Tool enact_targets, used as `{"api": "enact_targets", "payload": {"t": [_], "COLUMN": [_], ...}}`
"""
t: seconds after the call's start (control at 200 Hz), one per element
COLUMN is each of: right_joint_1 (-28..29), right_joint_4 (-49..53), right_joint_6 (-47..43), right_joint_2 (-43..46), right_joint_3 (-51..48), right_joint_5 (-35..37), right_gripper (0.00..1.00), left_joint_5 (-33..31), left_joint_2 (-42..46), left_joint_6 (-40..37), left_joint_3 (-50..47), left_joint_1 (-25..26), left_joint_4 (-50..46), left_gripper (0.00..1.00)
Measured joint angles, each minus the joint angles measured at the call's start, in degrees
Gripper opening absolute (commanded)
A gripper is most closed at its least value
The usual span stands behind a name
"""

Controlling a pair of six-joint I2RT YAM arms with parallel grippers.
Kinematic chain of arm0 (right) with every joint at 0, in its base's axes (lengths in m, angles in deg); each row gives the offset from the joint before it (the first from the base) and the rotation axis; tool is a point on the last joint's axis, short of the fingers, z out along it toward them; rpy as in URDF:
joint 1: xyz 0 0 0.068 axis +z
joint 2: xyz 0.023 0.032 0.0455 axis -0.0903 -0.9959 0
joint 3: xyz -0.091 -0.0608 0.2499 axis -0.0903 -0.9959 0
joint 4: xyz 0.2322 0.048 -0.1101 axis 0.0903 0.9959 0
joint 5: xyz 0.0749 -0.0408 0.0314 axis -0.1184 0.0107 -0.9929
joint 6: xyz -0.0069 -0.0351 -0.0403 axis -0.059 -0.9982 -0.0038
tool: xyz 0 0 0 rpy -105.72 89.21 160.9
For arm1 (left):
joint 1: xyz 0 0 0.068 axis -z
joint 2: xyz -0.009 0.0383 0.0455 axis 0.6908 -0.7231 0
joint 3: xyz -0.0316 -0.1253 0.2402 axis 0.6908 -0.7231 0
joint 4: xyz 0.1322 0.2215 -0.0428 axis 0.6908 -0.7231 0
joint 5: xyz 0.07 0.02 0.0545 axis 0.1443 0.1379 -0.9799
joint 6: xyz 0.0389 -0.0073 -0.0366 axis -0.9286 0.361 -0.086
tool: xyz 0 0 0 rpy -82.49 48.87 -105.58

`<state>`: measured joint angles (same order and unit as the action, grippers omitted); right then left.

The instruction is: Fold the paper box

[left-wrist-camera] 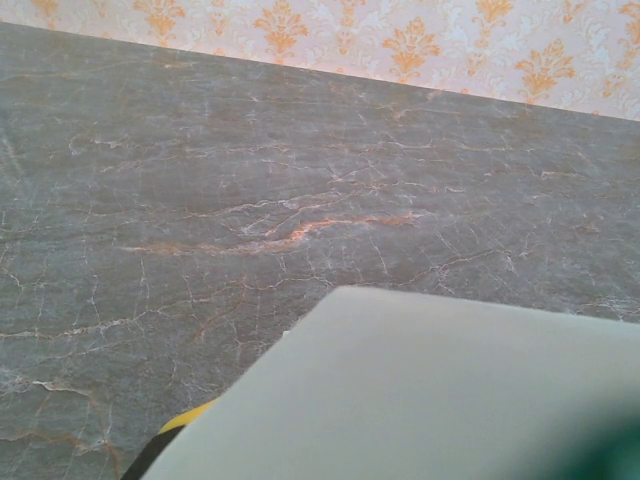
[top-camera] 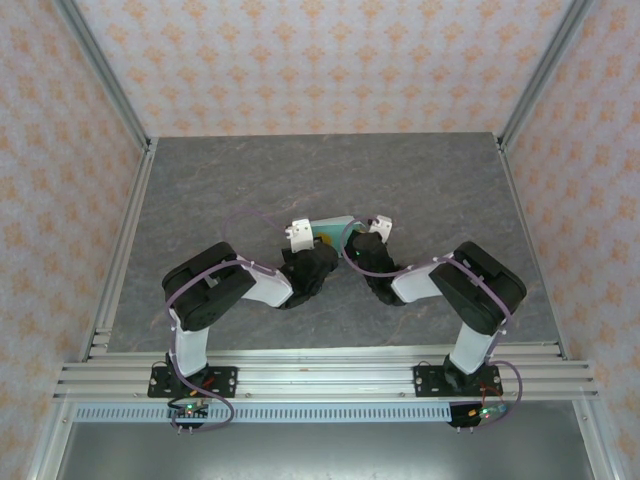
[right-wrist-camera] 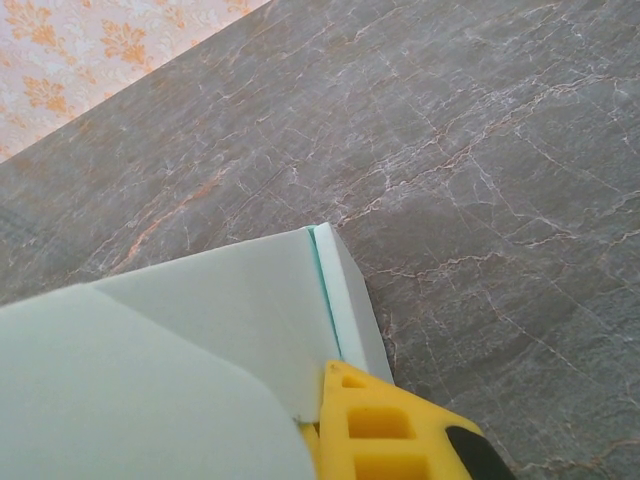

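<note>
**Both end effectors clenched on the paper box, mid-surface**

Standing at the rig: both arms are bent inward and their tips meet near the middle of the grey marbled surface (top-camera: 300,170).

The paper box (top-camera: 338,228), pale mint-teal card, sits right between the two tips. From above it is a small patch, mostly covered by the wrists.

Left end effector (top-camera: 320,240): clenched. In its wrist camera the card (left-wrist-camera: 430,390) sits very close to the lens, a flat pale sheet with one rounded corner. It lies over a yellow-and-black finger (left-wrist-camera: 185,422) that peeks out below its left edge. The grip looks to be on the card, though the contact itself is hidden under the sheet.

Right end effector (top-camera: 357,233): clenched on the card too. Its wrist camera shows the box (right-wrist-camera: 200,320) as overlapping panels. One narrow strip is folded along a darker teal crease, and a rounded flap is nearest the lens. A yellow finger (right-wrist-camera: 375,425) presses against the card's lower corner, beside the crease.

The card looks lifted off the surface (right-wrist-camera: 480,150) at the held end. Whether the far edge touches down can't be told.

Orange-patterned wallpaper (top-camera: 320,60) lines the back and sides.
</note>
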<state>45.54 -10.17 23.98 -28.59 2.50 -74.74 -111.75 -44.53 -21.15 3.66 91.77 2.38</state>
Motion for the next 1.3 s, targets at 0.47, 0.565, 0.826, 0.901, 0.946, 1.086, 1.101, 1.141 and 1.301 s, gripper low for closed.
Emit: {"api": "enact_targets", "payload": {"t": [0.47,0.565,0.826,0.901,0.946,1.086,1.101,1.141,1.301], "right_joint_1": [-0.44,-0.42,-0.44,-0.42,-0.44,-0.63,-0.68,-0.98,-3.15], "right_joint_4": [9.07,10.78,12.61,13.75,14.53,17.73,18.16,19.5,26.25], "right_joint_6": [-0.46,-0.72,-1.42,-1.75,-1.95,-3.1,-3.26,-3.52,-5.16], "right_joint_2": [5.75,6.08,7.56,9.11,10.21,14.67,15.1,16.44,20.65], "right_joint_3": [-1.16,-1.53,-2.36,-2.75,-2.82,-2.75,-2.67,-2.4,0.2], "right_joint_5": [-0.07,0.04,-0.28,-0.66,-0.79,-1.33,-1.42,-1.77,-4.5], "right_gripper": [0.17,0.19,0.25,0.26,0.28,0.33,0.33,0.35,0.42], "left_joint_5": [-1.79,-2.4,-2.97,-3.21,-3.28,-3.67,-3.76,-3.89,-4.24], "left_joint_2": [0.0,0.0,0.0,0.0,0.0,0.0,0.0,0.0,0.0], "left_joint_6": [0.44,0.46,0.46,0.46,0.44,0.44,0.42,0.42,-0.22], "left_joint_3": [0.02,0.02,0.02,0.02,0.02,0.04,0.04,0.04,0.13], "left_joint_1": [-0.04,-0.04,-0.04,-0.07,-0.04,-0.07,-0.07,-0.07,-0.07], "left_joint_4": [-0.72,-1.03,-1.6,-1.75,-1.79,-1.99,-2.01,-2.05,-2.47], "left_gripper": [0.04,0.05,0.04,0.04,0.04,0.04,0.03,0.04,0.03]}}
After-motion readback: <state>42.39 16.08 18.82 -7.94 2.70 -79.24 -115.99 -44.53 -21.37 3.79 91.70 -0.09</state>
